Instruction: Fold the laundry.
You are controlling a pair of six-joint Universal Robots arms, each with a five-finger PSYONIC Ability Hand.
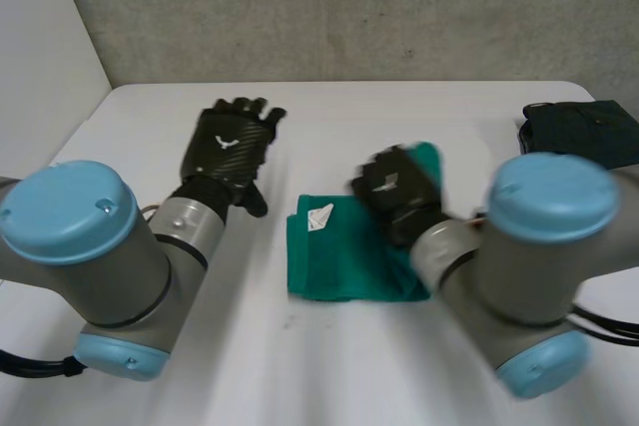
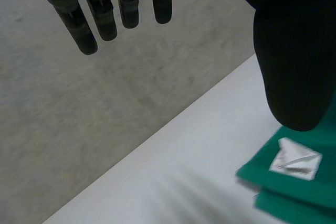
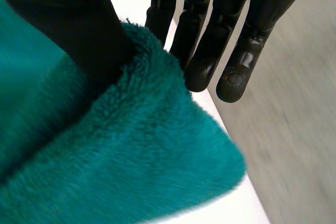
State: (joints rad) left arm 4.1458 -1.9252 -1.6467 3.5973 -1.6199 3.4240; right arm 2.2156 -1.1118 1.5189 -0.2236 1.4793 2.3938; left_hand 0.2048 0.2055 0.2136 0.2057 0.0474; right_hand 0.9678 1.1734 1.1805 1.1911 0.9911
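While the right hand (image 1: 399, 197) has the far right corner of the green towel (image 1: 334, 261) pinched between its thumb and straight fingers (image 3: 207, 51), we judge the step in hand to be carrying that corner over for another fold. The towel lies near the middle of the tabletop (image 1: 419, 107), already doubled into a rough square. Its white tag (image 1: 319, 216) faces up near the far left corner, and the pinched corner stands up off the surface. The left hand (image 1: 228, 147) hangs to the left of the towel and apart from it, fingers straight and spread, holding nothing. A heap of dark clothes (image 1: 579, 129) sits at the far right edge, well apart from the towel.

To do this well, we would press the thumb firmly into the fluffy cloth and carry the corner low across to the left, so the layers underneath do not drag. We would aim it at the corner by the tag so the edges meet. The grip looks shallow, close to the edge, so a quick pull could let the cloth slip out. The free left hand could press flat on the near left part to pin the towel, then smooth the crease once the corner is laid.
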